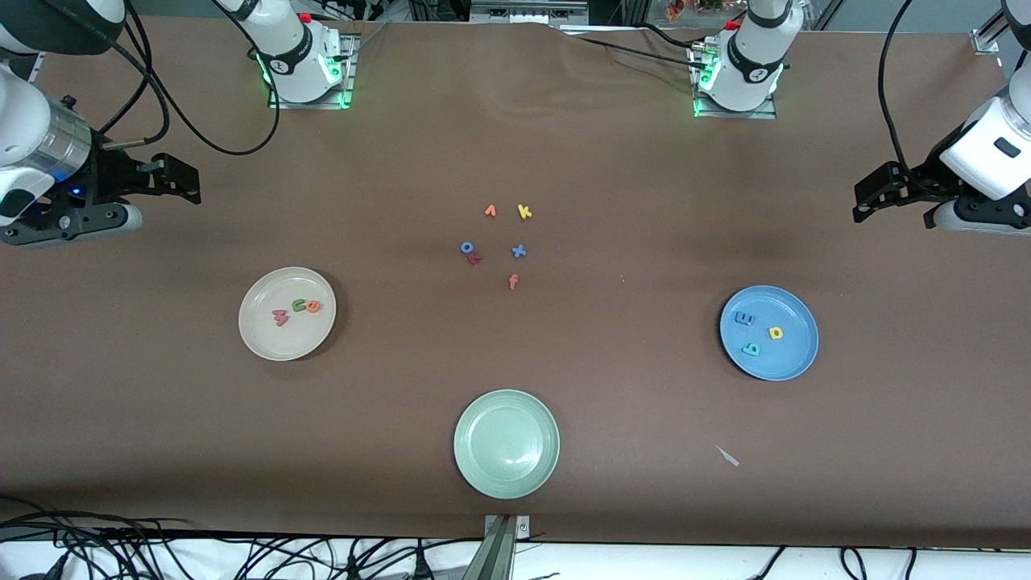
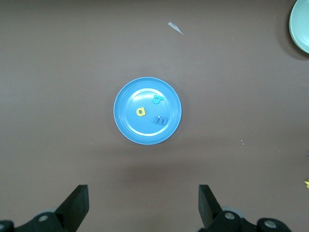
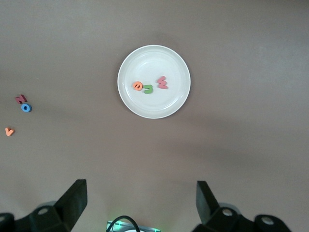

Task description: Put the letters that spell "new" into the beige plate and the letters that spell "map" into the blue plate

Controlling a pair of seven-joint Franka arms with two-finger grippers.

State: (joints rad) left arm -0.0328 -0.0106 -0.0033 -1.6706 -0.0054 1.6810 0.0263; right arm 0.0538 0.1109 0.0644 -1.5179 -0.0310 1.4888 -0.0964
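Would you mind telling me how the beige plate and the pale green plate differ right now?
The beige plate holds three foam letters; the pale green plate holds none. The beige plate is cream-coloured and lies toward the right arm's end of the table; the pale green plate lies mid-table, nearer the front camera. Both are round, shallow and look alike in size.

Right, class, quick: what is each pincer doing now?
Left pincer: open, holding nothing, over the blue plate.
Right pincer: open, holding nothing, over the beige plate.
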